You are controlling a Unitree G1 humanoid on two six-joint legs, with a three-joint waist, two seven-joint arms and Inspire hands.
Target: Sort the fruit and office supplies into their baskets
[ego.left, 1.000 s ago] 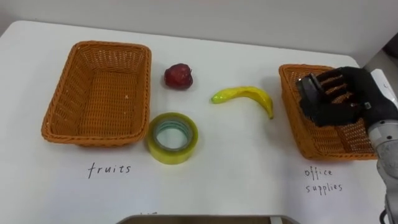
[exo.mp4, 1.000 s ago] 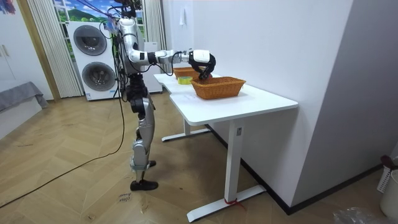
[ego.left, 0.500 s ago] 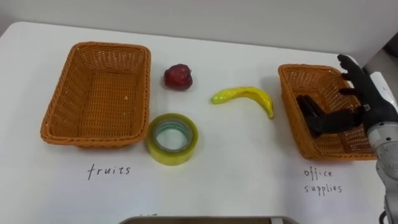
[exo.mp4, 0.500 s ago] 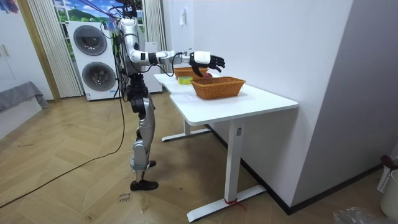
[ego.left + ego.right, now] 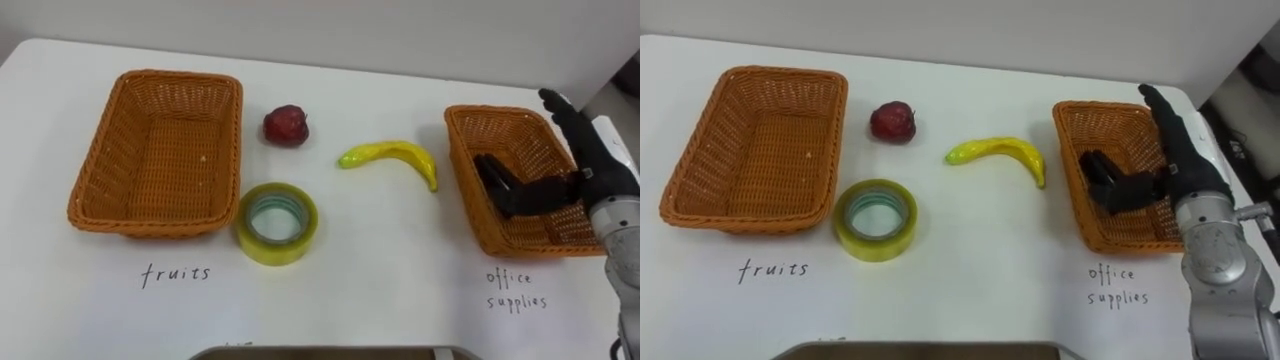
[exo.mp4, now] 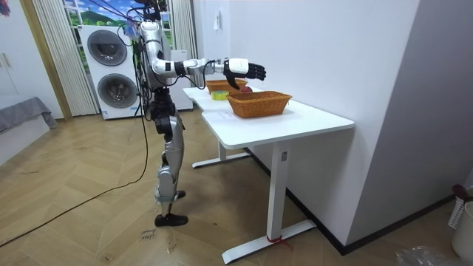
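My right hand hangs over the office-supplies basket, fingers straight and spread, holding nothing. A dark object lies inside it, just beside my thumb.

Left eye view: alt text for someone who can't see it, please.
The robot's right hand is open over the office supplies basket, which holds a dark object. A banana, red fruit and tape roll lie between it and the fruits basket.

A rough woven-wicker basket beneath the robot's matt black right hand holds a dull black plastic item; left of the hand, a glossy banana, a shiny translucent tape roll and a second wicker basket rest on a smooth white table.
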